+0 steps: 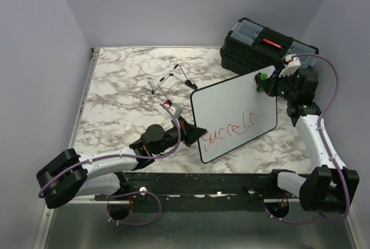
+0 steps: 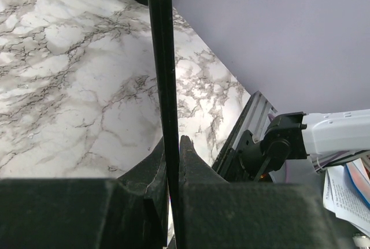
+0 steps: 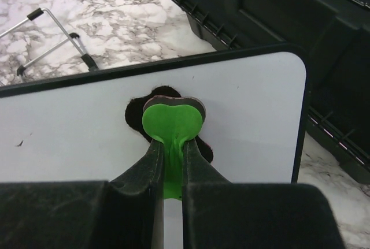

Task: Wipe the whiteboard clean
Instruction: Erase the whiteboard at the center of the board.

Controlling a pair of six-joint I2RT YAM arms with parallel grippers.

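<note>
The whiteboard [image 1: 234, 113] is tilted above the marble table, with red handwriting [image 1: 231, 131] along its near part. My left gripper [image 1: 189, 132] is shut on the board's near-left black rim [image 2: 162, 87], which runs edge-on between its fingers in the left wrist view. My right gripper [image 1: 267, 84] is shut on a green eraser [image 3: 171, 125] with a dark felt pad, resting against the board's far right corner area [image 3: 243, 116]. The eraser also shows in the top view [image 1: 262, 77].
A black toolbox [image 1: 266, 47] stands at the table's back right, close behind the board and the right gripper. The thin silver wire easel stand [image 1: 170, 84] lies on the table [image 1: 127, 81] left of the board; it also shows in the right wrist view [image 3: 55, 41].
</note>
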